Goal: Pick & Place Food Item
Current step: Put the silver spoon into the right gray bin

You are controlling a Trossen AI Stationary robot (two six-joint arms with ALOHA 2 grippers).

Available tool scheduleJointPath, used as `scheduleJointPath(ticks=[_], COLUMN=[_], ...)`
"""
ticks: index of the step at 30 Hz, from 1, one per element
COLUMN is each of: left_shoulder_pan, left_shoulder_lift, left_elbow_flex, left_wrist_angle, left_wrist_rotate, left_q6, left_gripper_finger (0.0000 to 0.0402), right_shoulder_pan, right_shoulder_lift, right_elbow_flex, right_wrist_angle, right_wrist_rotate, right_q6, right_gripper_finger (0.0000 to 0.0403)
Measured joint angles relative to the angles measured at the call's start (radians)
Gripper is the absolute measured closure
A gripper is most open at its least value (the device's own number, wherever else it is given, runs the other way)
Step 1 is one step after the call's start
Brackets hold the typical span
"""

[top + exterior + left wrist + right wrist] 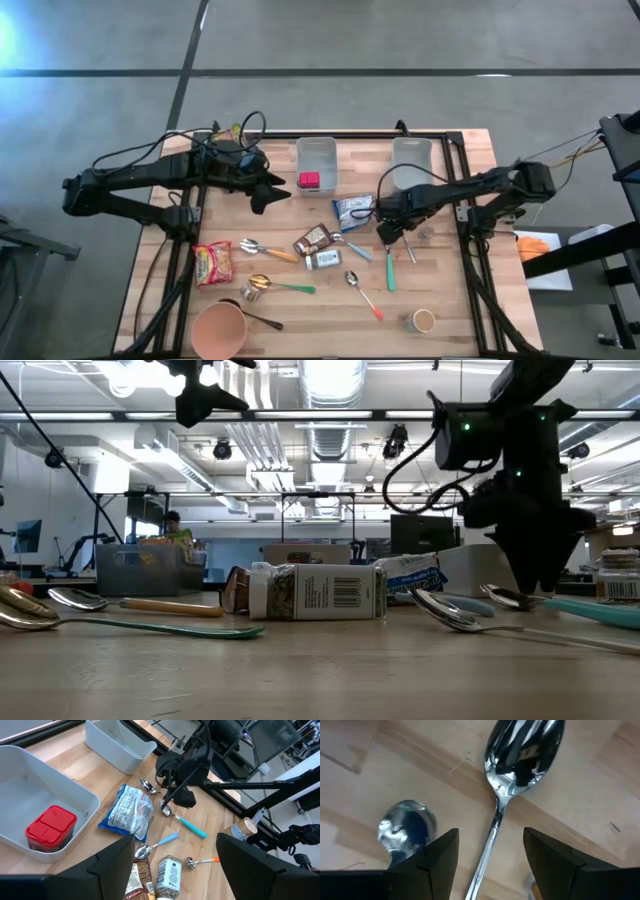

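Food items lie mid-table: a blue-and-white bag [352,210], a brown packet [313,238], a spice jar [323,260] lying on its side, and a red noodle packet [212,263]. A red box [308,181] sits in the left clear bin [316,150]. My right gripper [388,235] points down, open, just right of the bag. Its fingers [435,860] stand on either side of the handle of an all-metal spoon [525,750]; whether they touch it does not show. My left gripper [272,190] hovers open beside the left bin, holding nothing.
A second clear bin [411,160] stands at the far right. Several spoons [363,292] lie across the table's middle, one bowl [407,827] close beside my right fingers. An orange cup [220,330] and a paper cup [423,320] stand near the front edge.
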Motion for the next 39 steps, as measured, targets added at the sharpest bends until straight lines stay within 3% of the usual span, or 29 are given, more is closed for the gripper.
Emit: scheduleJointPath(ticks=[9,19,29,39], left_shoulder_pan=[0.000,0.000,0.000,0.000], left_shoulder_lift=[0.000,0.000,0.000,0.000], left_elbow_flex=[0.000,0.000,0.000,0.000], left_wrist_angle=[-0.014,-0.015,-0.015,-0.014], left_wrist_rotate=[0.000,0.000,0.000,-0.001], left_q6=[0.000,0.001,0.005,0.005], left_gripper_finger=[0.0117,0.0117,0.0117,0.0117], right_shoulder_pan=[0.000,0.000,-0.002,-0.018], right_shoulder_lift=[0.063,0.056,-0.008,-0.340], right_elbow_flex=[0.002,0.000,-0.005,-0.004], right_wrist_angle=[0.018,0.044,0.024,0.024], right_wrist_rotate=[0.000,0.012,0.010,0.023], right_q6=[-0.016,-0.064,-0.060,0.025], right_gripper_finger=[0.0201,0.0381,0.0391,0.0393])
